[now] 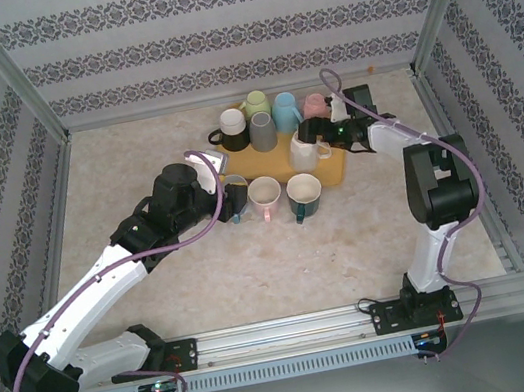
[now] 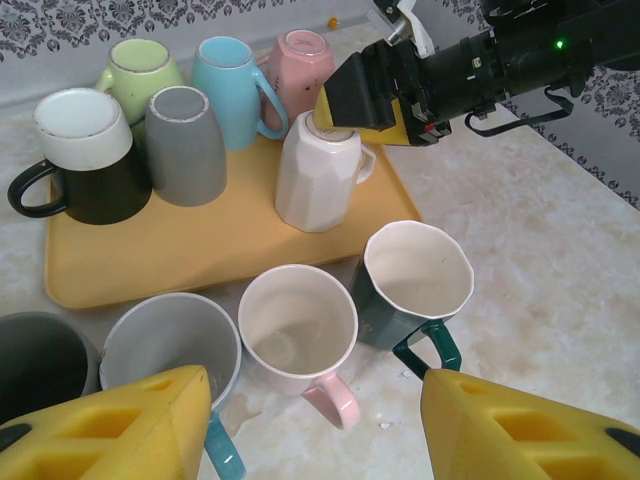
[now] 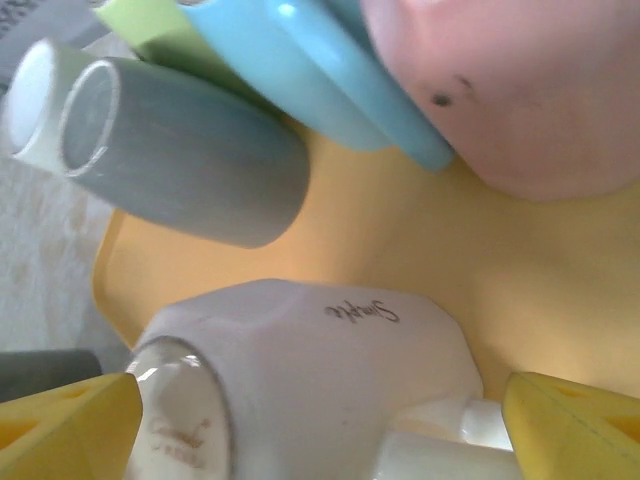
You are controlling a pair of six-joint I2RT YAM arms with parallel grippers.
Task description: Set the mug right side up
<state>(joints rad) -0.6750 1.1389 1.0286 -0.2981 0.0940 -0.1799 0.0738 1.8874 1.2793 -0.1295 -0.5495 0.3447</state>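
Marbled beige stone makes up the table (image 1: 253,258), shut in by wallpapered walls (image 1: 211,22) with dark floral bands and a metal frame. Towards the back of it lies a yellow tray (image 2: 200,260), and everything gathers around that.

The white mug (image 2: 315,180) stands on the tray's right front part, upside down: mouth on the tray, base up, long axis upright, handle turned towards the tray's right edge. The right gripper (image 3: 320,425) reaches in from the tray's right side and straddles it, yellow pads spread on either side and not clamped.

Behind it on the tray, close by, stand a pink mug (image 2: 300,65) and a blue mug (image 2: 230,90), then a green mug (image 2: 140,75), a grey mug (image 2: 185,145) and a black mug (image 2: 85,165), all inverted.

Off the tray's front edge stand upright mugs: a dark green mug (image 2: 415,280), a cream mug (image 2: 297,325) with a pink handle and a grey-blue mug (image 2: 170,345). The left gripper (image 2: 320,430) hovers in front of these, fingers apart and holding nothing.
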